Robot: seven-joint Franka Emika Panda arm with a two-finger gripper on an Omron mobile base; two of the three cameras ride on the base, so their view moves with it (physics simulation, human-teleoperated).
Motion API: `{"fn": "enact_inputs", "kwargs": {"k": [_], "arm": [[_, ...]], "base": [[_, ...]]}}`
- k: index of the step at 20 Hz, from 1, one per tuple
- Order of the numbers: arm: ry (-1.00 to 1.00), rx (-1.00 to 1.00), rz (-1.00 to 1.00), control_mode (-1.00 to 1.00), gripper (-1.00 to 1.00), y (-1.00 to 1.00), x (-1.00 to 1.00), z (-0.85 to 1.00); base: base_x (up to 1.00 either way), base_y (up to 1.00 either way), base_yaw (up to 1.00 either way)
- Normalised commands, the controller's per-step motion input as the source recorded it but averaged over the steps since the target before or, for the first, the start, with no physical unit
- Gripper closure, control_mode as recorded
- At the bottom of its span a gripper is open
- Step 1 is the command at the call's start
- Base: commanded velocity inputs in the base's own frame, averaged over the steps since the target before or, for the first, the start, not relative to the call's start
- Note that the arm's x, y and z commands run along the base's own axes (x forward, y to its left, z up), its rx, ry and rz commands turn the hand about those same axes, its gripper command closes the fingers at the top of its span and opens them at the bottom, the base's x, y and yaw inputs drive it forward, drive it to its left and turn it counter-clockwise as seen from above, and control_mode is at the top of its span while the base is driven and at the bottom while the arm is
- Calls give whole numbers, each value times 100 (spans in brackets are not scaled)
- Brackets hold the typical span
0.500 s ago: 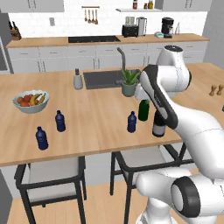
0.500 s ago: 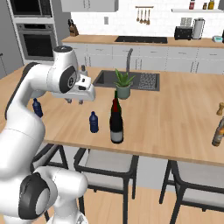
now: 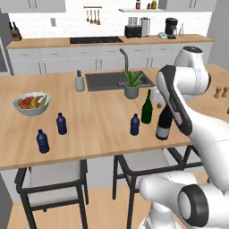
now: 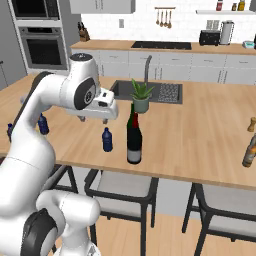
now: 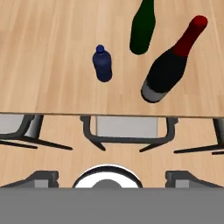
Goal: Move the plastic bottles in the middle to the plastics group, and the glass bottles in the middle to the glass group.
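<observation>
Left base view: small blue bottle [image 3: 134,125] upright at centre of frame on the desk [image 3: 98,112], with green bottle [image 3: 146,107] just right of it and near-black bottle [image 3: 164,127] further right, partly behind the white arm. All three upright, long axes vertical. Two matching blue bottles [image 3: 50,133] at lower left, well apart from the middle trio.

Right base view: end effector [image 4: 92,119] at centre-left, hanging from the white wrist, fingers pointing down, above the desk's near edge and to the left of the small blue bottle [image 4: 107,139]. Near-black bottle [image 4: 133,140] just right of that, pale label low on its body, reddish top. Nothing held.

Hand view: looking down past the desk edge at chairs below. Small blue bottle [image 5: 103,64] in upper centre, stubby, dark blue, capped neck. Green bottle [image 5: 143,29] at upper right, near-black bottle [image 5: 168,68] beside it, red cap uppermost. Judged nearest to the open, empty end effector: the blue one, lying ahead and slightly left.
</observation>
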Motion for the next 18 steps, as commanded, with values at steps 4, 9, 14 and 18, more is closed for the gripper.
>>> {"fn": "enact_inputs", "kwargs": {"k": [4, 9, 14, 18], "arm": [[13, 0, -6, -100, -100, -57, -7, 30], [11, 0, -7, -100, -100, -65, 2, 2], [7, 0, -3, -100, -100, -11, 32, 0], [4, 0, 0, -100, -100, 0, 54, 0]], "base": [[0, 0, 0], [0, 0, 0], [0, 0, 0], [0, 0, 0]]}}
